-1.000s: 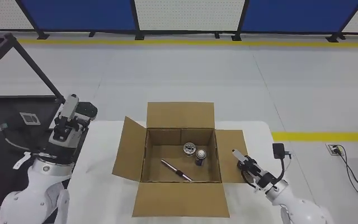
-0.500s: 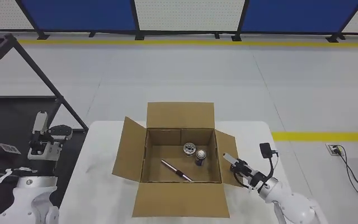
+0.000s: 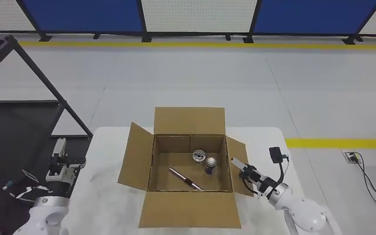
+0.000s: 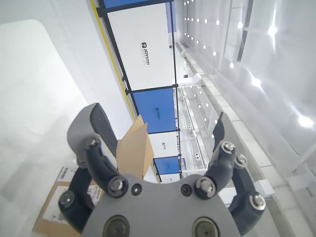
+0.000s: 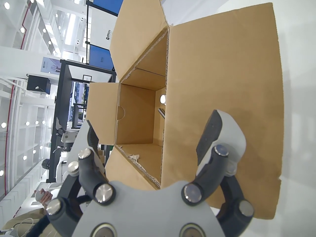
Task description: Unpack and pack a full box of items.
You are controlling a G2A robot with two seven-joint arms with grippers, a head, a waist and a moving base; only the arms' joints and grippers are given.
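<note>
Pale grey floor (image 3: 194, 82) runs back to a yellow line (image 3: 188, 43) and blue and white partition panels (image 3: 200, 14). Nearer, a white tabletop (image 3: 103, 182) carries the open cardboard box (image 3: 189, 120), all four flaps folded outward.

The right claw (image 3: 241, 167) hangs over the box's right-hand flap with its tips aimed at the opening; whether it touches the flap cannot be told. In its wrist view the right claw (image 5: 153, 122) has both fingers spread wide with nothing between them, and the box's cavity lies straight ahead of them, just past the flap.

The left claw (image 3: 59, 147) sits at the tabletop's left edge, well apart from the box, which lies off to its side. Its wrist view shows the left claw (image 4: 159, 112) likewise spread apart and empty.

Three things lie on the box floor, ahead of the right claw: a slim rod (image 3: 185, 178) lying aslant, a round piece (image 3: 199, 155) toward the far wall, and a small dark bottle (image 3: 210, 164) just beside it, nearest the claw.
</note>
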